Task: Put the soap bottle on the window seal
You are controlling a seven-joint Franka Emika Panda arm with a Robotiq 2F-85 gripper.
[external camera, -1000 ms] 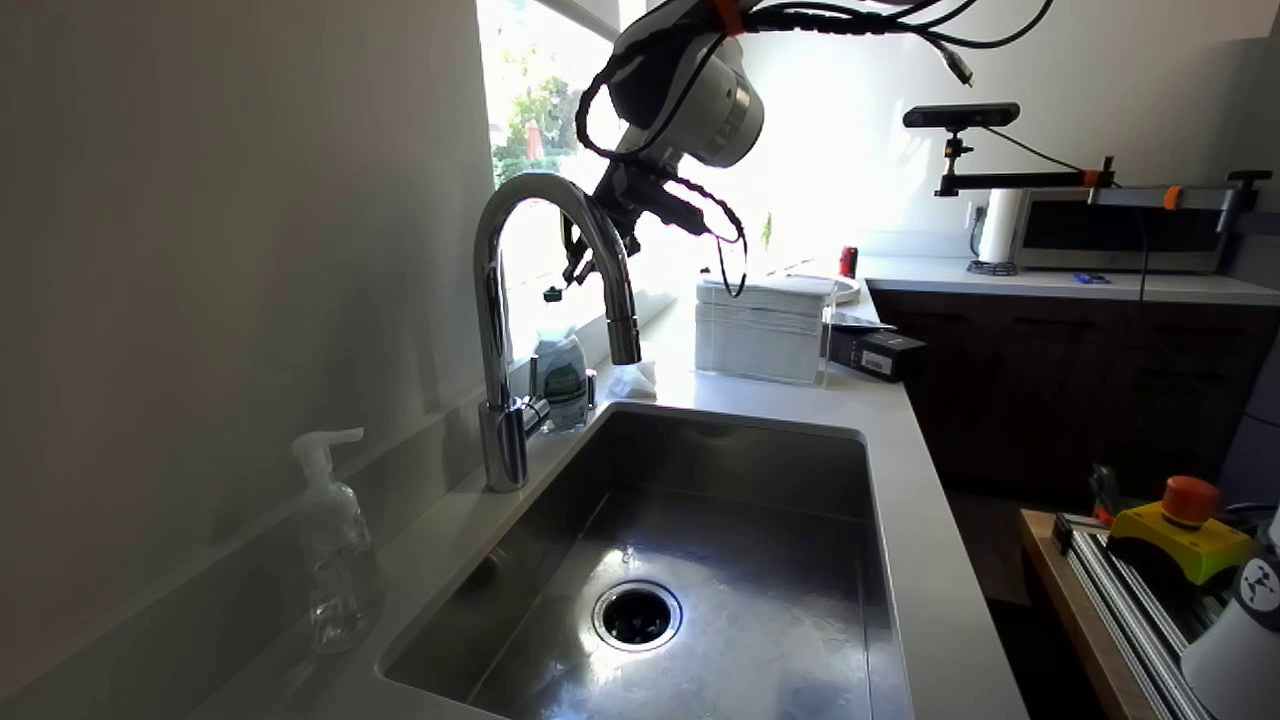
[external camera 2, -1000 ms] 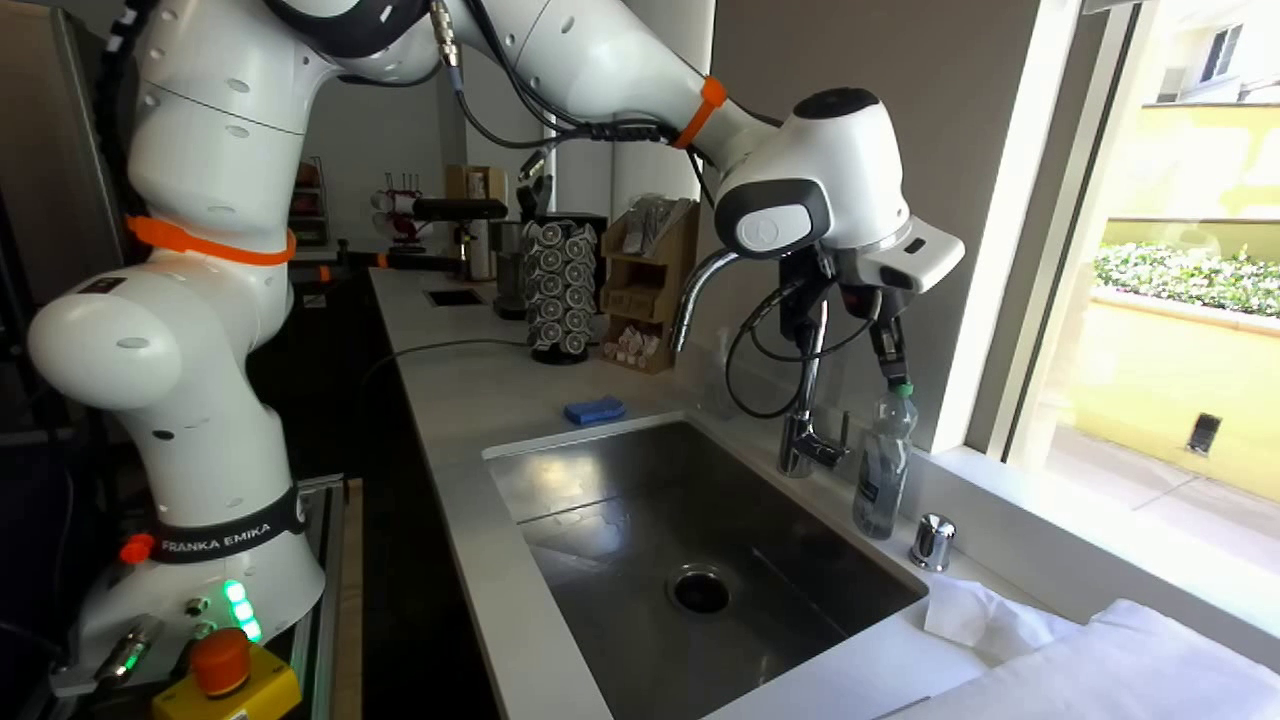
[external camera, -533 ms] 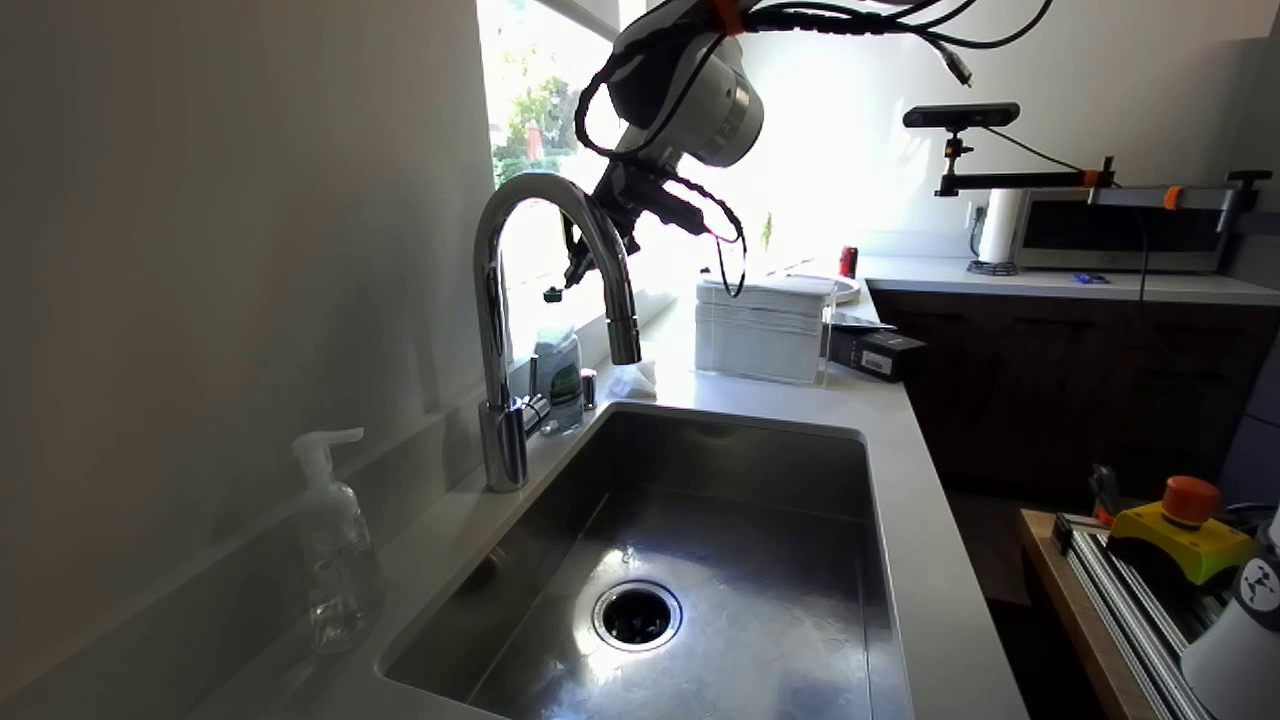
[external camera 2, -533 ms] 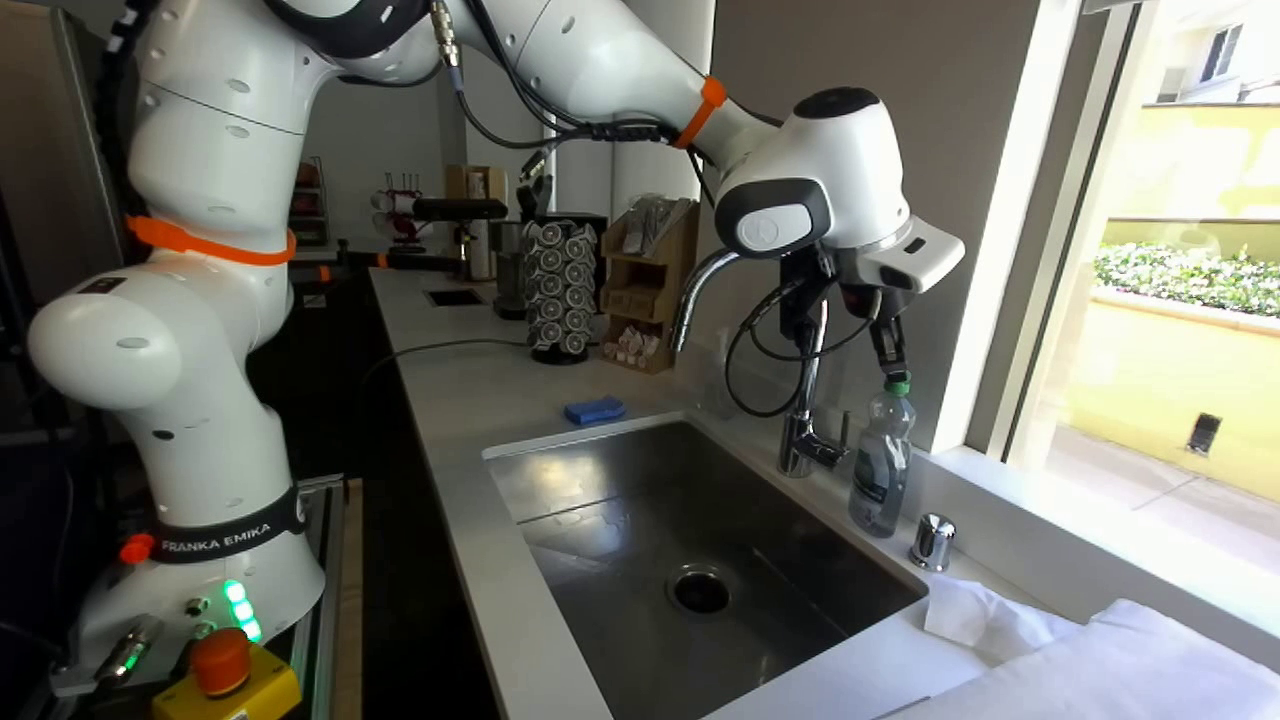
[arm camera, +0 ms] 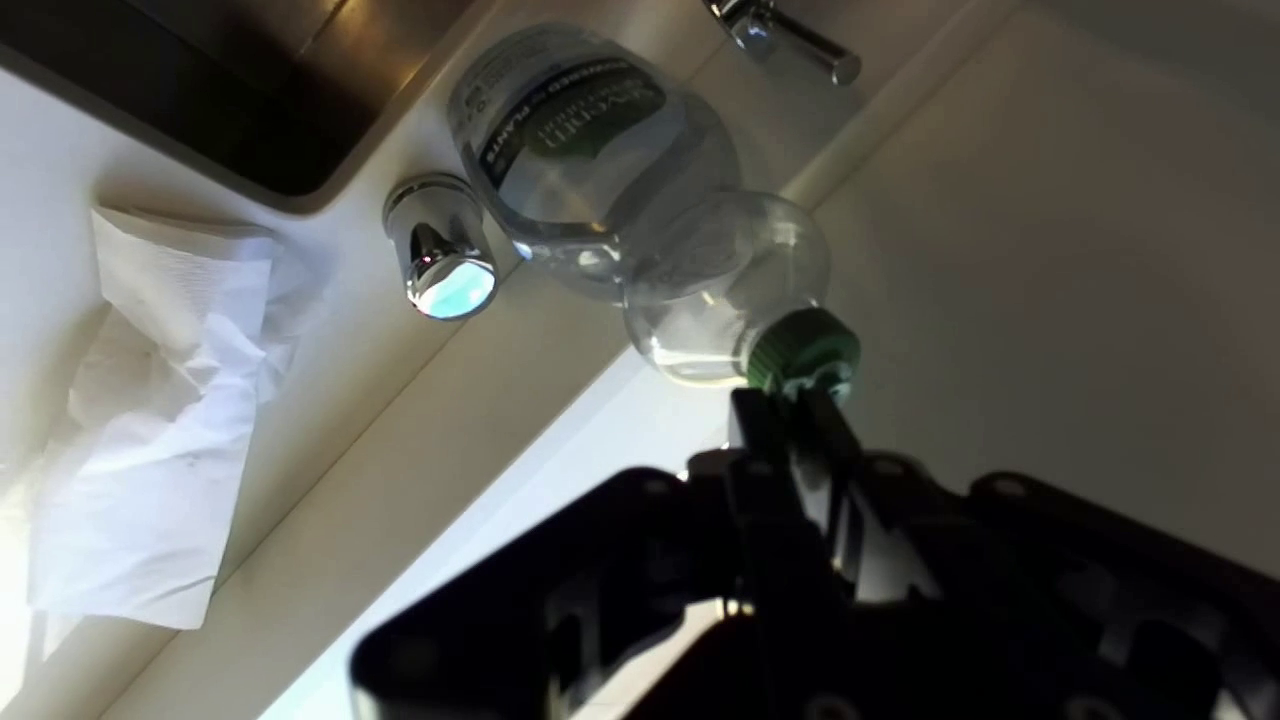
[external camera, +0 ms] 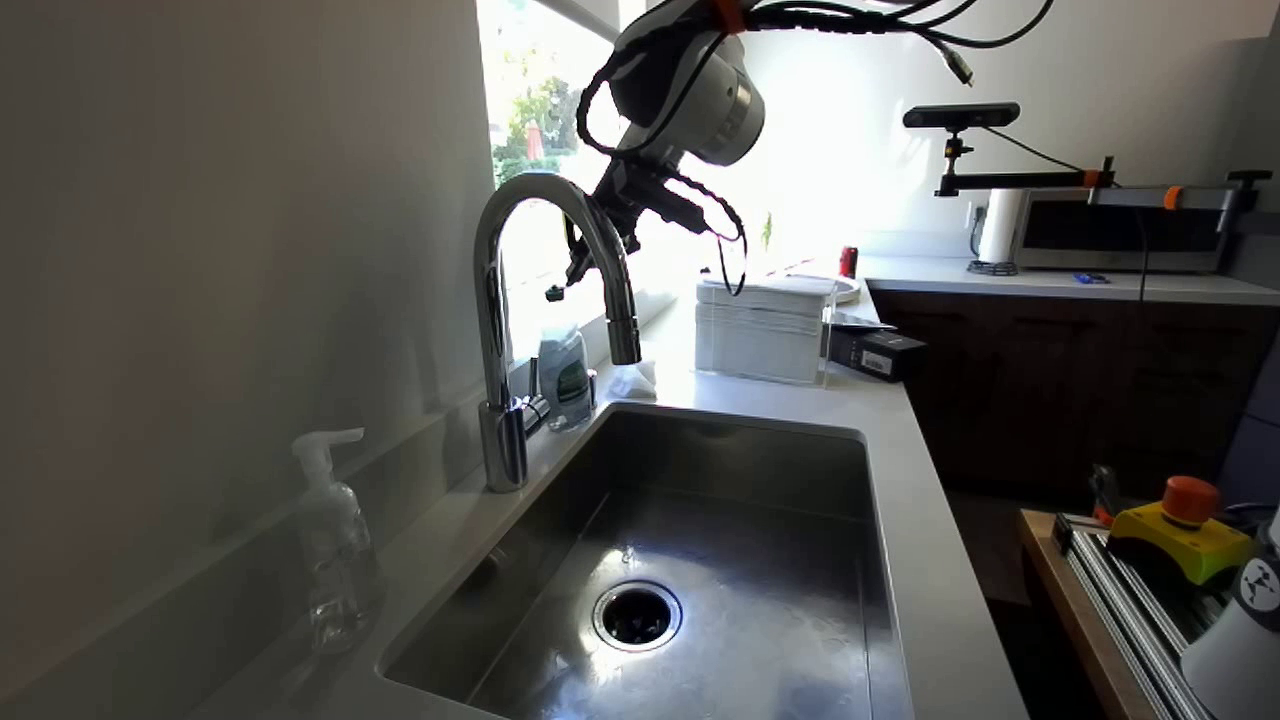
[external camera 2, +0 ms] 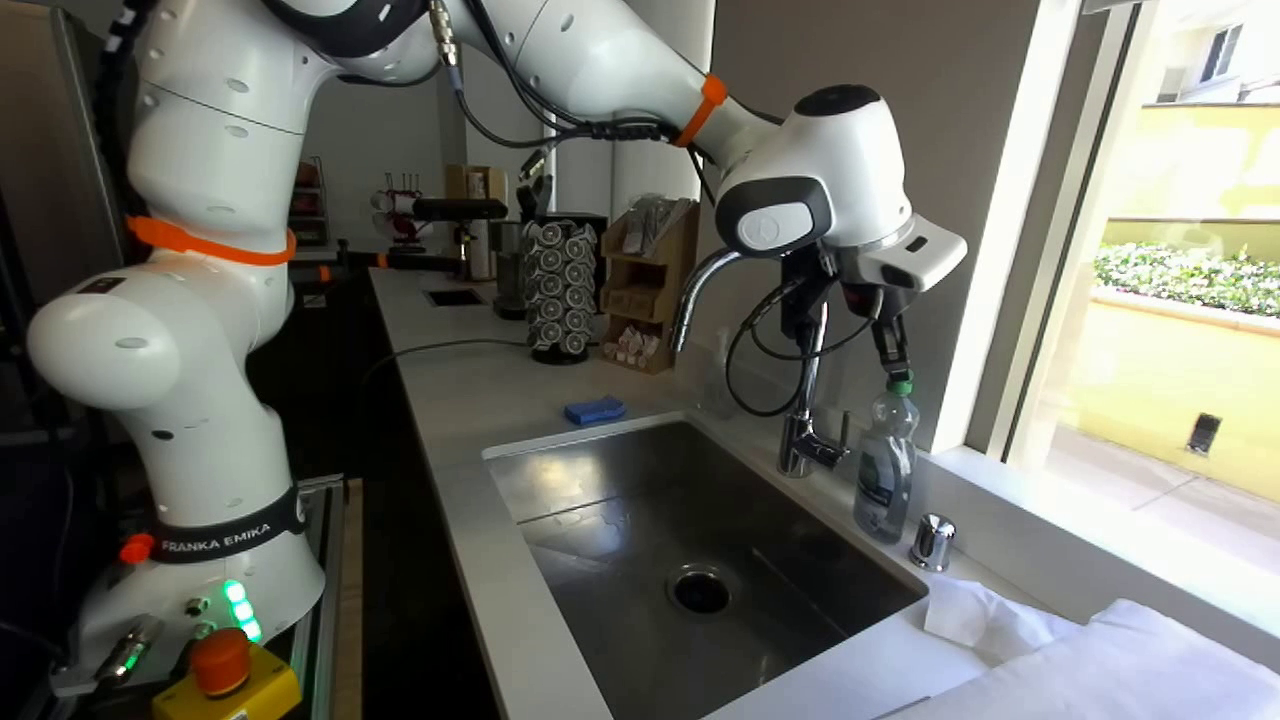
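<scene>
The soap bottle is clear with a dark label and a green cap; it shows in both exterior views (external camera: 567, 375) (external camera 2: 885, 480) and in the wrist view (arm camera: 590, 150). My gripper (external camera 2: 897, 375) is shut on the top of the green cap, as the wrist view shows (arm camera: 785, 400). The bottle hangs below it, slightly tilted, between the faucet and a chrome cap. Its base is low by the counter behind the sink; I cannot tell if it touches. The window seal (external camera 2: 1080, 520) is the bright ledge beside and higher than the bottle's base; it also shows in the wrist view (arm camera: 560, 470).
The arched faucet (external camera 2: 808, 400) stands close to the bottle and my gripper. The chrome cap (external camera 2: 933, 543) is next to the bottle's base. White paper (external camera 2: 995, 615) lies on the counter. The sink (external camera 2: 700, 520) is in front. A clear pump dispenser (external camera: 335, 550) stands farther along the wall.
The soap bottle has swung slightly under my gripper, first toward the faucet, then back toward the chrome cap. My gripper has hardly moved.
</scene>
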